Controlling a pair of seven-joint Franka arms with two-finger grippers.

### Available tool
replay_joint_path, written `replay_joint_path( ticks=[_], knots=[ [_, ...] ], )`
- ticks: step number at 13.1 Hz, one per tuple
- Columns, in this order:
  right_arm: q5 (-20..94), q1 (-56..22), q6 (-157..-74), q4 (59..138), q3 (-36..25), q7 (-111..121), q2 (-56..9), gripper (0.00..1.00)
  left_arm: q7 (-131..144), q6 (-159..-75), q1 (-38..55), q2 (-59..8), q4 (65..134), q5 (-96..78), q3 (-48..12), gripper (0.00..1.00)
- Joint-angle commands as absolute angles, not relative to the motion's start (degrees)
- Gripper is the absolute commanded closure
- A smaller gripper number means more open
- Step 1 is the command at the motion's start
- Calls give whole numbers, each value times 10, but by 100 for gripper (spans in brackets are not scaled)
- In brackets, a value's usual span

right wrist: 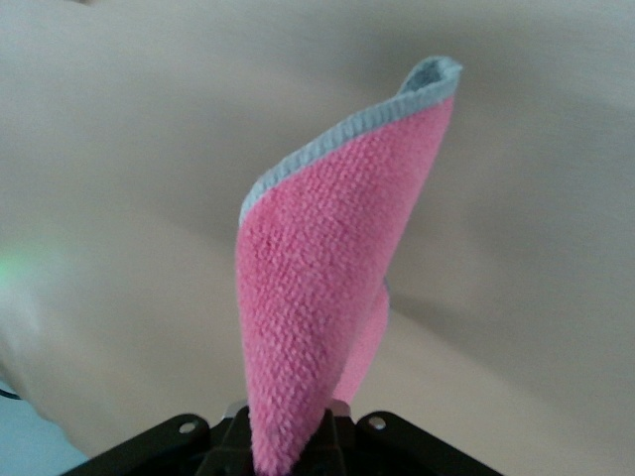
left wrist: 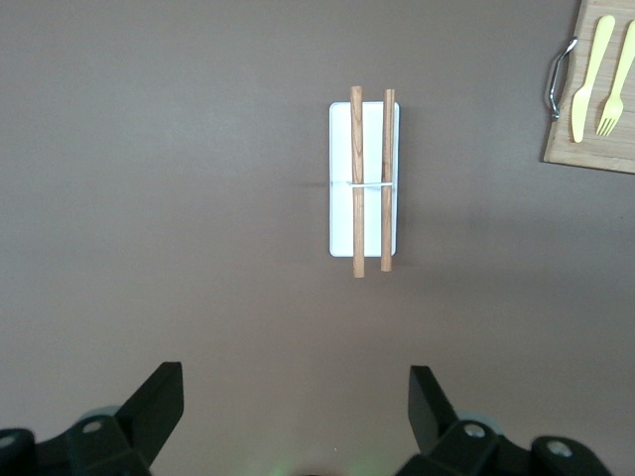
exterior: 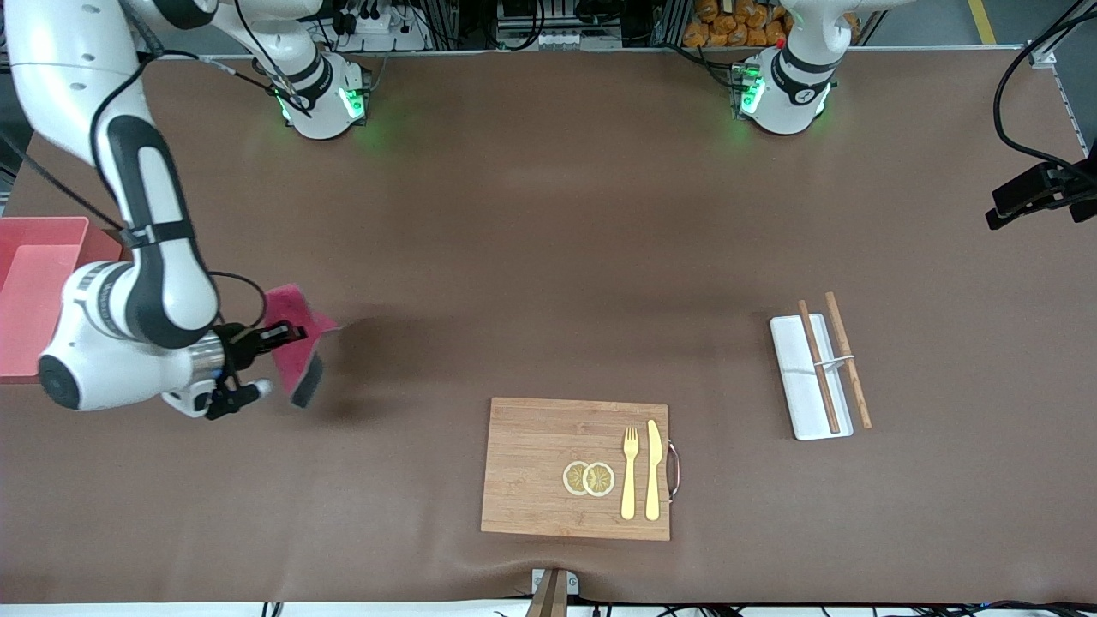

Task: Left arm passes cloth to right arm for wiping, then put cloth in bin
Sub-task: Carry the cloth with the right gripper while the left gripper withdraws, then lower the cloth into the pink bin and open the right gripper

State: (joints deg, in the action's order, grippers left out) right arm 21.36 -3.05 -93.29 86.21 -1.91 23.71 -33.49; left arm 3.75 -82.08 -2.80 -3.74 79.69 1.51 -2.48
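Observation:
The cloth [exterior: 300, 321], a magenta-pink fuzzy towel with a grey edge, hangs crumpled in my right gripper [exterior: 272, 353], which is shut on it a little above the table at the right arm's end. In the right wrist view the cloth [right wrist: 327, 288] stands up out of the closed right gripper [right wrist: 290, 436]. The bin [exterior: 43, 227], a pink rectangular box, stands beside the right arm's wrist at the table's edge. My left gripper [left wrist: 295, 382] is open and empty, high over the white tray; it shows at the right edge of the front view.
A wooden cutting board [exterior: 531, 467] with a fork, a knife and two lemon slices lies near the front edge. A white tray [exterior: 810, 377] with two chopsticks lies toward the left arm's end, also in the left wrist view [left wrist: 363, 178]. My black left gripper overhangs that end.

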Motion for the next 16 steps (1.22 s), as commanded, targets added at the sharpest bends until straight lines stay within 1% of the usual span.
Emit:
replay_joint_path(
  ticks=[1,4,6,8,11,13,16],
  knots=[
    [223,-12,-883,861,-31,231,-281,100,32,-824,-27,-16,809,18,-21,0],
    [179,67,-841,843,-33,250,-278,100,17,-824,-43,-10,806,16,-20,0],
    [137,134,-831,833,-34,319,-276,100,16,-824,-44,-10,807,16,-18,0],
    [65,202,-831,803,-34,383,-283,100,16,-824,-43,-10,808,16,-18,0],
    [-48,249,-834,766,-35,429,-283,100,17,-821,-43,2,810,18,-19,0],
    [-93,273,-848,742,-35,435,-286,100,17,-817,-43,2,809,19,-18,0],
    [-100,323,-909,740,-35,481,-287,100,16,-801,-43,6,809,19,-18,0]
  ],
)
